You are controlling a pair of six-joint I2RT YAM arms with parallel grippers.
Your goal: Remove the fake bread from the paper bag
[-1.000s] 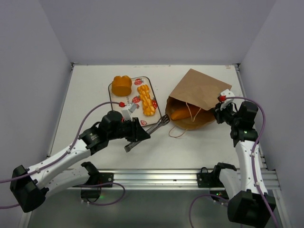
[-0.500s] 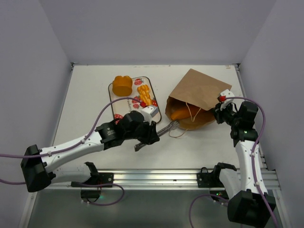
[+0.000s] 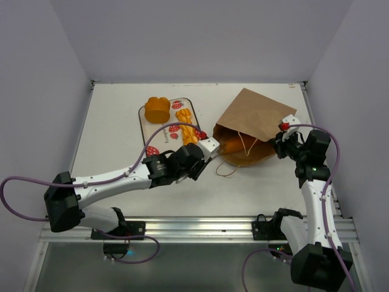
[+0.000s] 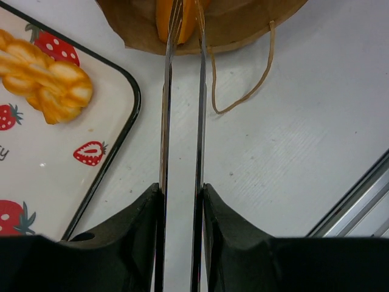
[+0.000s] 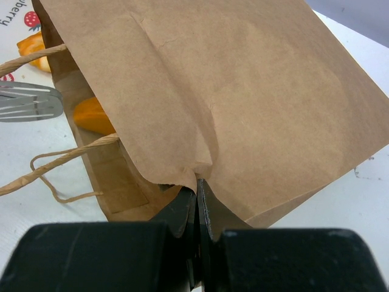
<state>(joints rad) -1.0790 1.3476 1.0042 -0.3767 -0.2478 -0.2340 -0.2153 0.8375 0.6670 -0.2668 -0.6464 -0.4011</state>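
The only readable lettering is on the white, dark-rimmed tray printed with red strawberries (image 5: 11,23). In the right wrist view, its corner shows the dark letters "berry", with the start of the word cut off by the picture's edge. In the left wrist view, the same tray (image 4: 55,164) shows a single dark "y" at the left edge, between two printed strawberries.

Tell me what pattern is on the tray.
The tray shows red strawberries on white, clearest from the left wrist.
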